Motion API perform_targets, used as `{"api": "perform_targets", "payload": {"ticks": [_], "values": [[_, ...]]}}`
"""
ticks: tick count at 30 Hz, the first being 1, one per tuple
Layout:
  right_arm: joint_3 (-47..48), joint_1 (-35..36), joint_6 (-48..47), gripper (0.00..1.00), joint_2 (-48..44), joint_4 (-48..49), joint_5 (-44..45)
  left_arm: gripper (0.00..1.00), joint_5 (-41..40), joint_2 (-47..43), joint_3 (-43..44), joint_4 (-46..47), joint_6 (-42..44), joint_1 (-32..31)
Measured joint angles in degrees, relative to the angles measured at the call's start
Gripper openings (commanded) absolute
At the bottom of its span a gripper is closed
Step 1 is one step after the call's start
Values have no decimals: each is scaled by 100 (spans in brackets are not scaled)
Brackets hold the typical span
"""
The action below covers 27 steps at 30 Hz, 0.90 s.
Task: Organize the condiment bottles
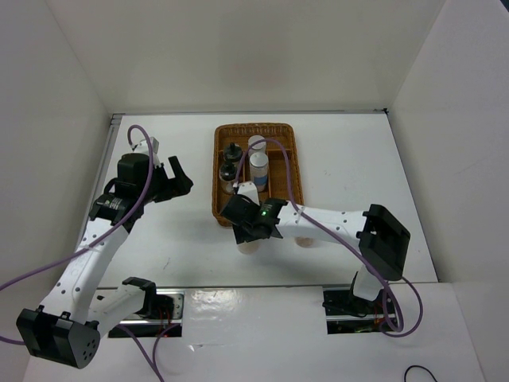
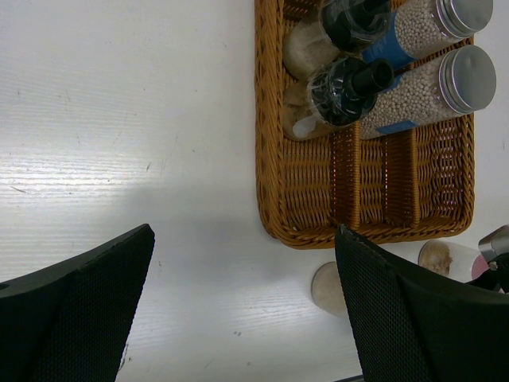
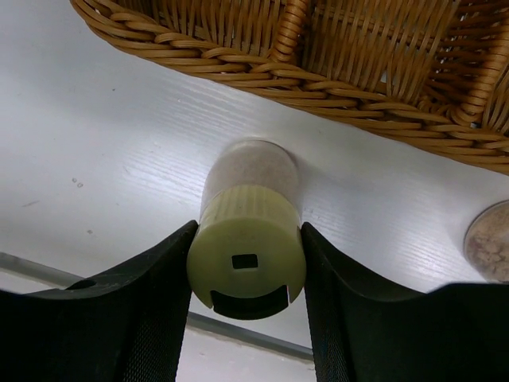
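Four bottles sit in the far half of the wicker tray (image 1: 216, 159): two dark-capped shakers (image 2: 343, 86) and two white cylinders (image 2: 413, 99).

The yellow-capped bottle (image 3: 246, 255) stands upright on the counter (image 3: 95, 143), just outside the tray's near rim.

Right end effector (image 3: 246, 239): clenched on its cap, pads touching both sides.

Left end effector (image 2: 245, 239): released, empty, left of the tray.

My read: small, light and rigid, with a smooth cap that could slip. I would prefer a hold lower, nearer the body.

Left claw (image 2: 244, 239) agape, right claw (image 3: 248, 231) tight.
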Motion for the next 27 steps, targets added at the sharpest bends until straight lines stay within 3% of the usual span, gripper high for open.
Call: {"api": "perform_targets", "payload": {"ticks": [2, 8, 15, 21, 27], "values": [[11, 7, 4, 32, 13, -4, 0, 100, 0, 0, 0, 0, 0, 0], [-90, 170, 310, 28, -295, -103, -55, 100, 0, 0, 0, 0, 0, 0], [-240, 173, 557, 28, -2483, -520, -107, 100, 0, 0, 0, 0, 0, 0], [-42, -1718, 109, 27, -3552, -573, -17, 100, 0, -7, 0, 0, 0, 0], [221, -3300, -562, 25, -2837, -487, -197, 100, 0, -70, 0, 0, 0, 0]]}}
